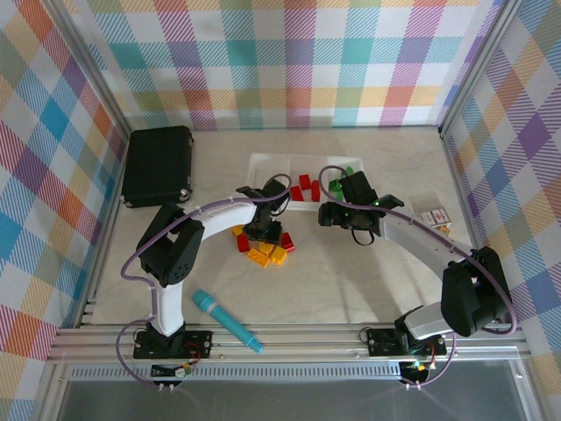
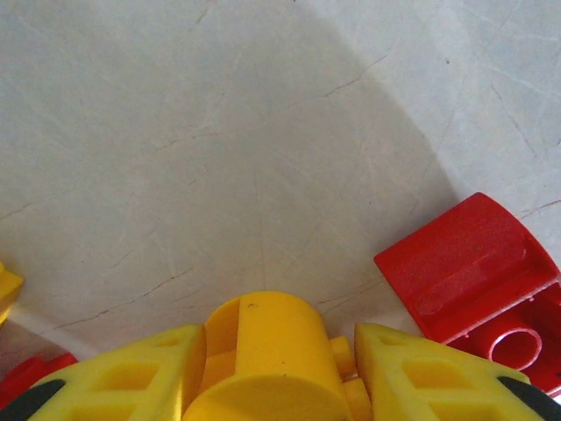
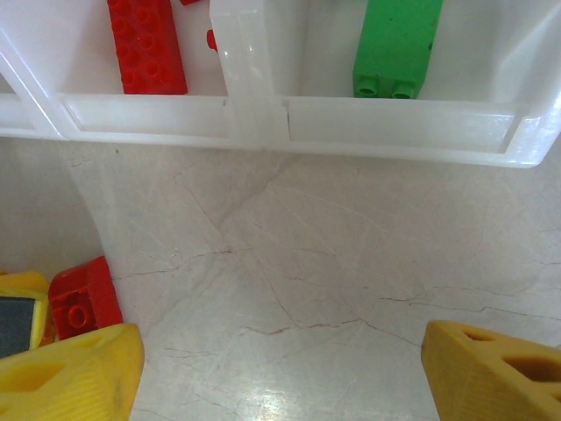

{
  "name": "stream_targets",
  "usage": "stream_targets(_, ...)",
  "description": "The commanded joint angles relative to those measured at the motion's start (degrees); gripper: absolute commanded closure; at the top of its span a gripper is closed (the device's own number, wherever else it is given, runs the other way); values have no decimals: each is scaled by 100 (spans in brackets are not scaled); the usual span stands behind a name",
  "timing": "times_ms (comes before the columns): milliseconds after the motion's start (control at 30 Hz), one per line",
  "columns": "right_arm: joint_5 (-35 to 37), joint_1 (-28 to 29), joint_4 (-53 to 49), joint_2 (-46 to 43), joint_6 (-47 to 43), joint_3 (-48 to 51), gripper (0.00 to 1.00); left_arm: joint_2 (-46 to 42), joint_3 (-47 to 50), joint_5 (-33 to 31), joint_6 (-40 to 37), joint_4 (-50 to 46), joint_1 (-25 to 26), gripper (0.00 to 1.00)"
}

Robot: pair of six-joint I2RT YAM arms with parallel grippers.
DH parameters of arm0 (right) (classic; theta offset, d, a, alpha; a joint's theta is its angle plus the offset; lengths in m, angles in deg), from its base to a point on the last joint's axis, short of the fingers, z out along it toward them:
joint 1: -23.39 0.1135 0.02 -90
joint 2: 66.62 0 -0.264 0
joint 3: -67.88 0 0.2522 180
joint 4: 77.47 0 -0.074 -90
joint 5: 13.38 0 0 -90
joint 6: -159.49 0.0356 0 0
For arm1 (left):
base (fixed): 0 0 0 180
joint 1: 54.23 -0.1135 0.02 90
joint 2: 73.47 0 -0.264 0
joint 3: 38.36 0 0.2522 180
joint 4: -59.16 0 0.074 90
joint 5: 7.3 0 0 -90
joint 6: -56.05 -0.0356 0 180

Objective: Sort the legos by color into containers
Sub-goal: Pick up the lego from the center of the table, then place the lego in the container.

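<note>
The left tool [image 2: 279,379] is down on the tabletop [image 2: 263,132] with a yellow lego [image 2: 263,342] between its yellow fingers [image 2: 131,377]. One finger lies against the brick and the other is right at its opposite side; whether the tool has clenched fully cannot be told. A red lego [image 2: 473,263] lies upturned just beside that finger, its hollow underside showing. Slivers of another red brick [image 2: 35,373] and another yellow one [image 2: 5,291] sit at the frame's edge.

From above, the left tool [image 1: 263,233] stands over a small cluster of loose legos [image 1: 266,253], yellow and red, near the middle of the tabletop.

The right tool [image 3: 280,377] is released, its fingers [image 3: 74,373] spread wide with nothing between them, over bare tabletop just before the front wall of the containers [image 3: 394,132]. Beyond that wall, a long red brick [image 3: 147,44] lies in one compartment and a green brick [image 3: 396,44] in the next, with a divider [image 3: 245,70] between them.

In the overhead view the right tool [image 1: 333,212] sits just before the containers [image 1: 263,160]. Several red legos [image 1: 305,186] are in the middle compartment and green legos [image 1: 342,180] in the right one.

A black case [image 1: 158,165] rests at the far left. A teal marker [image 1: 226,320] lies near the left arm's base, and a small box [image 1: 433,215] sits at the right.
</note>
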Motion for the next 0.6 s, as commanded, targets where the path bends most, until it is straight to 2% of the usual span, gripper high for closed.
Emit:
stream_targets(0, 78, -46, 48, -69, 48, 46, 17, 6, -61, 48, 192, -20, -14, 71)
stream_targets(200, 115, -48, 48, -124, 56, 65, 17, -312, -126, -253, 285, 17, -32, 79)
stream_targets(333, 119, -48, 57, -131, 48, 63, 17, -476, -387, -467, 261, 52, -159, 79)
stream_targets(567, 205, -50, -13, -240, 21, 87, 17, -257, -1645, -595, -217, -71, -638, 77)
